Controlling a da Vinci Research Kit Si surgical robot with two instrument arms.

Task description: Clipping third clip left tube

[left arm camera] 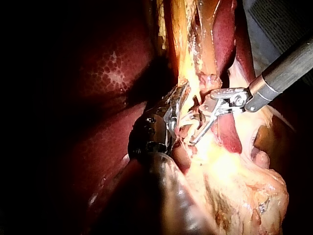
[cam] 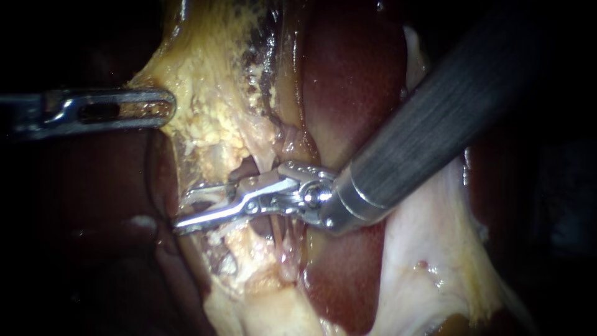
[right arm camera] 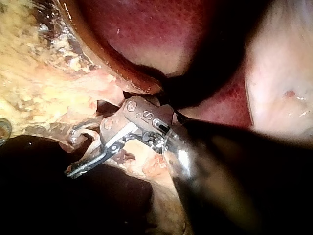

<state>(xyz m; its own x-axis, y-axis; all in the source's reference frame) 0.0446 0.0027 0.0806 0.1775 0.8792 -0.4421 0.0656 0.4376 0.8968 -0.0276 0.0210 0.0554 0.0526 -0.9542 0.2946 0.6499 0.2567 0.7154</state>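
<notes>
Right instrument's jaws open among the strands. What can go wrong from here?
1. The right instrument has open jaws among pale strands. What lies between them is unclear, so a clip may catch the wrong tissue or only part of it.
2. The left instrument meets the yellow fatty tissue. If it slips, the target may shift.
</notes>
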